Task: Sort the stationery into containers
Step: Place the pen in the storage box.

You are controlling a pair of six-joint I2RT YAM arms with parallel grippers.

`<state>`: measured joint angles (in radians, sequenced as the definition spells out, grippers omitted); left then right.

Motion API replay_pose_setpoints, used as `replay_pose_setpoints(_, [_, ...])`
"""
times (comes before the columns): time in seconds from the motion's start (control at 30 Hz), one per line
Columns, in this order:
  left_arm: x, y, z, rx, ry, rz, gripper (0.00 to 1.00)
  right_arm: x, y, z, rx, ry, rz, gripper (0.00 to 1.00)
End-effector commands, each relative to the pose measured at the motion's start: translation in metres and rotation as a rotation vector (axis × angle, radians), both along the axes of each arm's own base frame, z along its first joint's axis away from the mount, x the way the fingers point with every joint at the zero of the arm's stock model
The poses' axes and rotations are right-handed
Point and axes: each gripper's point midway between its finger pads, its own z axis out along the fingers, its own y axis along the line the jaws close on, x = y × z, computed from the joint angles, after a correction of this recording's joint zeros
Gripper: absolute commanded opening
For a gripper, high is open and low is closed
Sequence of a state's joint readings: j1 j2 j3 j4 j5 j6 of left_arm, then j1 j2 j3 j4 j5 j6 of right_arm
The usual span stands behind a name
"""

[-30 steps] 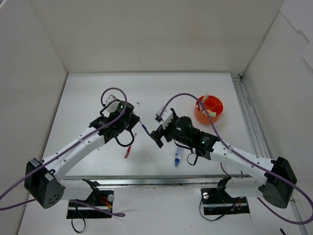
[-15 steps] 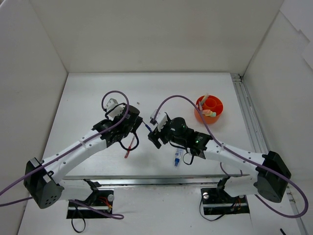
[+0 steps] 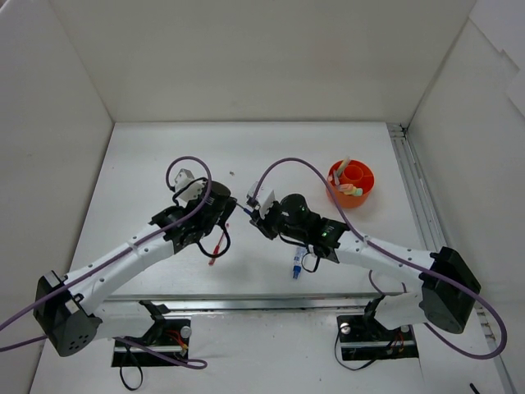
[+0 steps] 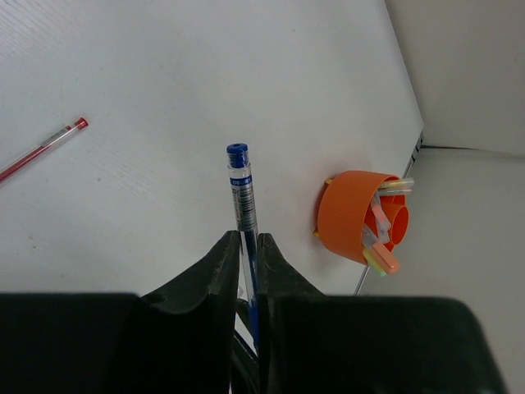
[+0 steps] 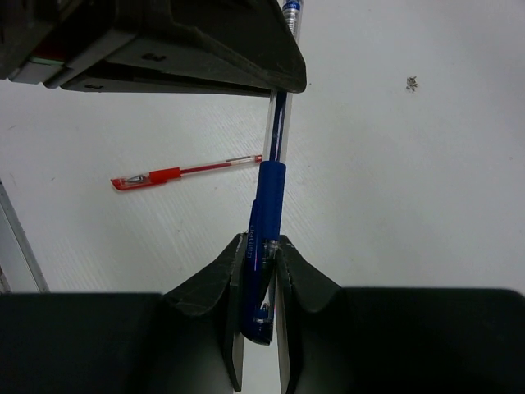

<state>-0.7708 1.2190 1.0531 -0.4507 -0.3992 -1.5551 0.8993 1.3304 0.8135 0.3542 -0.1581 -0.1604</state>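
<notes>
Grippers at mid-frame in the top view both pinch one blue pen (image 3: 244,211), which bridges the small gap between them above the table (image 3: 164,156).

The left gripper (image 4: 244,246) has its fingers pressed together on the pen's shaft. In its wrist view the plugged tail end points up the frame, past the fingertips.

The right gripper (image 5: 261,246) is clamped on the pen's dark blue grip end, low in its wrist view. From there the clear shaft runs up the frame into the left gripper's black body at the top.

A second ago the right gripper stood spread wide and a little further right in the top view, off the pen. It has since moved left and closed on it. The left gripper was already pinching the pen then and has barely moved.

A red pen (image 3: 215,250) lies on the table below the left gripper, where it lay before. A clear pen (image 3: 297,264) with a blue cap lies below the right arm, also unmoved. The orange cup (image 3: 351,182) sits at the right of the top view, well apart from both grippers, with several markers (image 4: 379,246) sticking out of it.
</notes>
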Motion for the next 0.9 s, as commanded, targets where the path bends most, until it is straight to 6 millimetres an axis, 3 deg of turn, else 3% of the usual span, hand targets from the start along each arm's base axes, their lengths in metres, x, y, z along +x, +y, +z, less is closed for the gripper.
replay_pose_setpoints(0.0, [0.004,-0.006,0.024,-0.031,-0.083,-0.031,0.00,0.003,0.016,0.056,0.094,-0.100,0.038,0.00])
replay_pose_setpoints(0.17, [0.005,-0.008,0.027,0.001,-0.110,-0.069,0.04,-0.003,0.003,0.067,0.065,-0.098,0.030,0.00])
replay_pose_setpoints(0.27, [0.005,-0.011,0.033,0.027,-0.140,-0.113,0.22,-0.005,-0.009,0.069,0.020,-0.081,0.003,0.00])
replay_pose_setpoints(0.3, [0.005,-0.010,0.035,0.031,-0.146,-0.117,0.36,-0.005,-0.011,0.071,0.011,-0.080,-0.004,0.00])
replay_pose_setpoints(0.37, [0.005,-0.010,0.038,0.059,-0.169,-0.139,0.45,-0.004,-0.022,0.069,-0.029,-0.081,-0.037,0.00])
replay_pose_setpoints(0.4, [0.005,-0.010,0.041,0.068,-0.180,-0.148,0.60,-0.001,-0.029,0.067,-0.057,-0.091,-0.059,0.00])
replay_pose_setpoints(0.57, [0.003,-0.004,0.049,0.119,-0.214,-0.172,0.76,-0.002,-0.054,0.056,-0.132,-0.045,-0.117,0.00])
replay_pose_setpoints(0.67, [0.002,0.004,0.057,0.192,-0.249,-0.197,0.97,0.004,-0.078,0.049,-0.165,0.033,-0.173,0.00])
replay_pose_setpoints(0.7, [0.001,0.009,0.062,0.221,-0.254,-0.200,1.00,0.014,-0.091,0.054,-0.176,0.042,-0.211,0.00])
replay_pose_setpoints(0.77, [-0.003,0.028,0.054,0.299,-0.216,-0.159,1.00,0.017,-0.122,0.039,-0.268,0.122,-0.277,0.00])
replay_pose_setpoints(0.8, [-0.006,0.036,0.054,0.324,-0.215,-0.151,1.00,0.022,-0.131,0.049,-0.288,0.119,-0.290,0.00])
replay_pose_setpoints(0.83, [-0.007,0.050,0.049,0.360,-0.195,-0.121,1.00,0.014,-0.148,0.040,-0.363,0.173,-0.307,0.00])
replay_pose_setpoints(0.87, [-0.010,0.054,0.048,0.382,-0.195,-0.126,1.00,0.020,-0.167,0.040,-0.401,0.199,-0.364,0.00])
